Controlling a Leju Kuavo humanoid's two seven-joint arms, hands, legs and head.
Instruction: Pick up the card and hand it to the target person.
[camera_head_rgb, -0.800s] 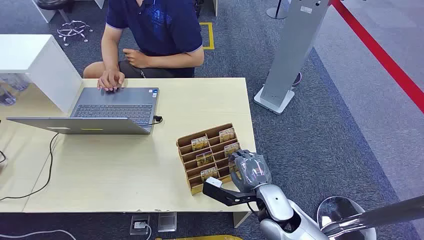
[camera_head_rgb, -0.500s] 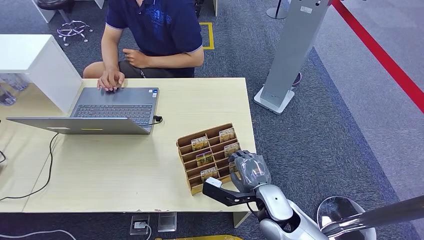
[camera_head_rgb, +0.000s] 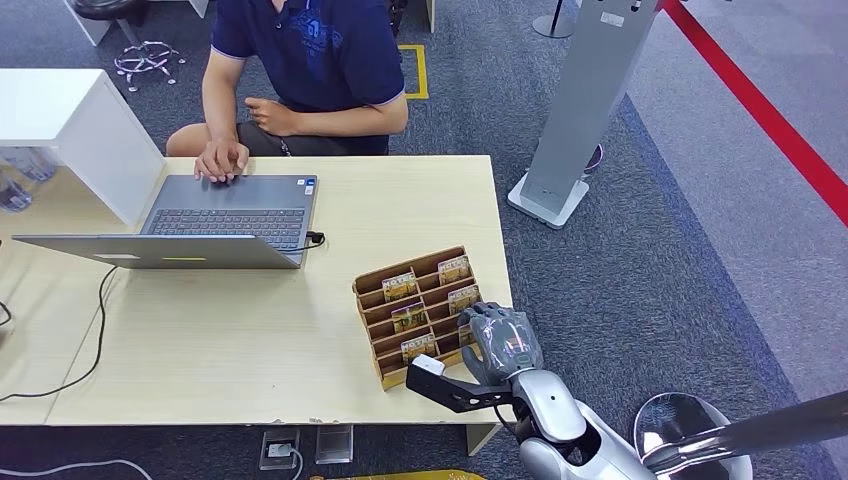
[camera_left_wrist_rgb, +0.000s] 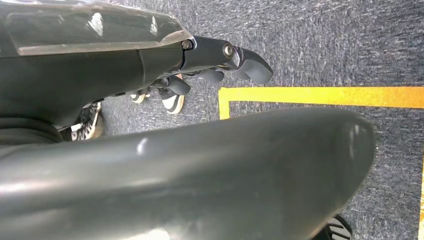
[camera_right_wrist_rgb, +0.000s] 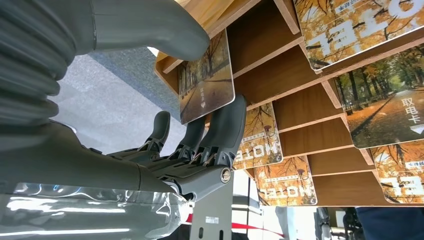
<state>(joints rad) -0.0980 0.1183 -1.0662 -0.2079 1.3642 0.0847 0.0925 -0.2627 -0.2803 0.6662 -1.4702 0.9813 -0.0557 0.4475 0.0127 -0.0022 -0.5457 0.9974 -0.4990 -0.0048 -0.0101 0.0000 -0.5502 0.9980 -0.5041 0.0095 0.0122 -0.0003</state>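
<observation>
Right hand (camera_right_wrist_rgb: 200, 115) seemingly pinches card (camera_right_wrist_rgb: 206, 80); wooden rack (camera_right_wrist_rgb: 300, 95) beside.

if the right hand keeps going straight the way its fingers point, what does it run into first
Most likely the wooden card rack. The right hand sits at its near right corner, and the right wrist view shows the thumb and fingers already on either side of one card, so that card and its slot come first.
</observation>
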